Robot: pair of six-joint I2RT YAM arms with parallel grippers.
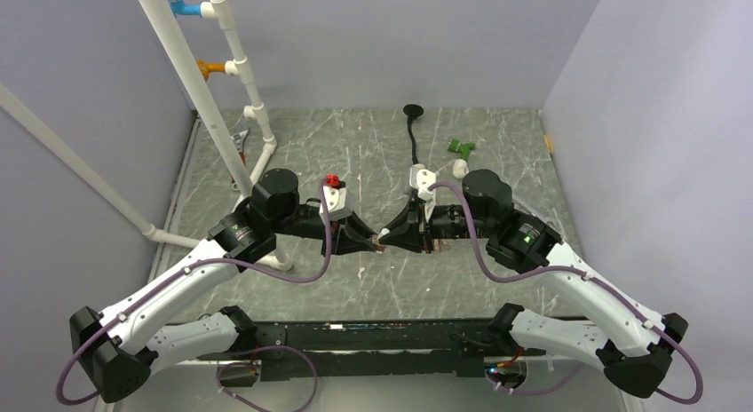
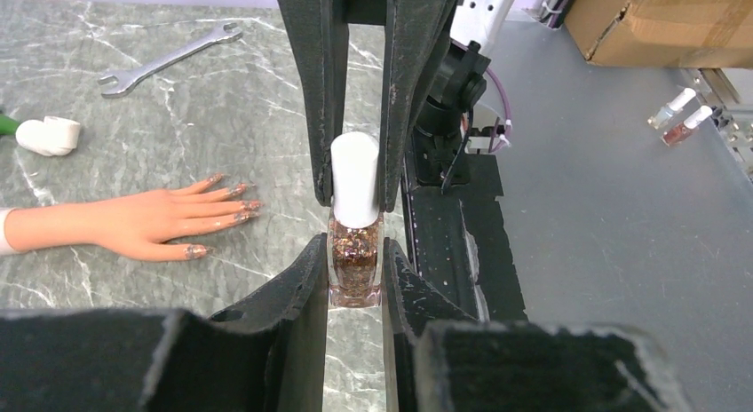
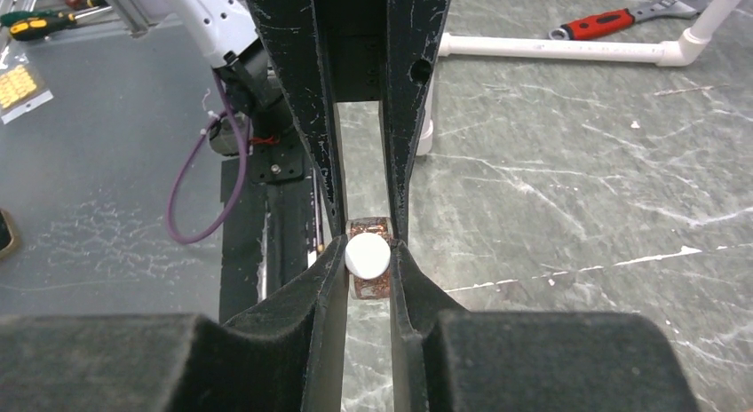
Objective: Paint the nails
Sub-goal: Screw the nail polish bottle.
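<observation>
L gripper [image 2: 353,255] pinches the glass body of a sm. glittery polish bottle [image 2: 355,277]; R gripper [image 3: 367,252] clamps its white cap [image 3: 368,256]. Both meet approx. mid-bench. Mannequin hand [image 2: 133,224] lies flat on the far-edge side. Its nails [image 2: 241,205], brownish w/ glitter, point toward the front edge, not touching the bottle.

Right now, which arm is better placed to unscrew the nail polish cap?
Right: the right gripper is shut on the white cap, while the left gripper clamps the glitter polish bottle below, steadying it for a twist.
</observation>
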